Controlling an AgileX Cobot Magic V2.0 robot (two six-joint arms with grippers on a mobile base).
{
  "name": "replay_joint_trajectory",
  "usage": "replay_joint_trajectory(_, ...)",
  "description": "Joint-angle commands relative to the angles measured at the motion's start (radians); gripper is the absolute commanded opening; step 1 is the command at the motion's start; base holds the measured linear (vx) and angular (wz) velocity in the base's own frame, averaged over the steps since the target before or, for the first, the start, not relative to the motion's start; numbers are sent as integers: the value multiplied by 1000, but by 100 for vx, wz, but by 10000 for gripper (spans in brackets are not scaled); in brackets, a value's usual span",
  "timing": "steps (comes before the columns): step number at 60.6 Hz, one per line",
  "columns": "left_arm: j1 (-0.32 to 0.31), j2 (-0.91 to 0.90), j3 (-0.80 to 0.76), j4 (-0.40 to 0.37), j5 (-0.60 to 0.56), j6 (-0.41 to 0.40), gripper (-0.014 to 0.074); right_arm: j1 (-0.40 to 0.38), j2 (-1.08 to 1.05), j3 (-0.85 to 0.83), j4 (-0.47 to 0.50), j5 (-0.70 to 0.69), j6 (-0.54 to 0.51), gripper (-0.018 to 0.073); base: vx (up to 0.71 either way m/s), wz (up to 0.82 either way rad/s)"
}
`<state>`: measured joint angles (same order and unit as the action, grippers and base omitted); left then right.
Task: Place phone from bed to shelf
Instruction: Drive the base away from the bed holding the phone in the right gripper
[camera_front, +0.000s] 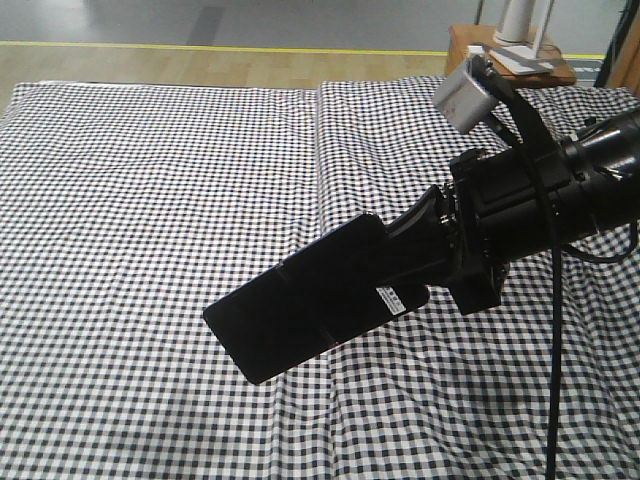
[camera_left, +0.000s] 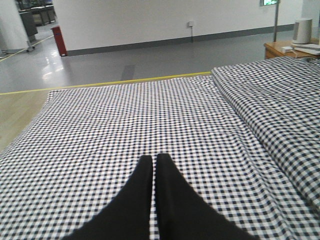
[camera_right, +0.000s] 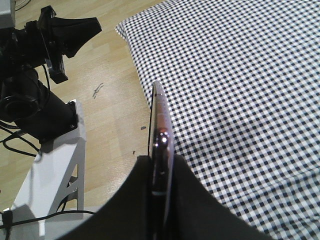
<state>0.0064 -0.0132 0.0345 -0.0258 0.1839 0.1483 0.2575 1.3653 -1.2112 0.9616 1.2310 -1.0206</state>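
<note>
Above the bed (camera_front: 150, 200), roughly over its lengthwise fold as the front view shows it, my right gripper (camera_front: 405, 262) is clamped on one short end of the phone (camera_front: 300, 300). The white sticker (camera_front: 393, 298) sits just beside my fingertips. The rest of the phone juts out free, pointing away from the bed's right edge and sloping slightly downward, with its glossy black face turned up toward the front camera. It appears to hang clear of the checked sheet rather than rest on it.

From the right wrist the phone (camera_right: 159, 125) is seen edge-on, a thin strip pinched between the two jaws of the right gripper (camera_right: 160, 167), with the wooden floor (camera_right: 107, 100) and the bed (camera_right: 240, 90) below.

My left gripper (camera_left: 154, 167) hovers low over the bed (camera_left: 150, 110) with its jaws pressed together on nothing, and takes no part in the hold.

Step in hand, as I judge it: the pick-up is done and the carry is about to begin. The shelf shows in no view; only a small side table (camera_front: 500, 50) stands beyond the far right corner of the bed. The next move therefore calls for bringing the shelf into sight, probably by turning away from the bed, while keeping the grip firm, since a hold on one end leaves the phone free to pivot or slip.
</note>
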Motion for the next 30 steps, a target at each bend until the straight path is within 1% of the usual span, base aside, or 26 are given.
replay_joint_trajectory(1,-6,-13,-22,-9,-72,-6,1,2,-36,-27,77,55,-4,-2,-6,22)
replay_joint_trajectory(13,-6,-13,-22,-9,-72,-6,1,2,-36,-27,77,55,-4,-2,-7,28)
replay_joint_trajectory(30,-6,-13,-22,-9,-72,-6,1,2,-36,-27,77,55,-4,-2,-10,38)
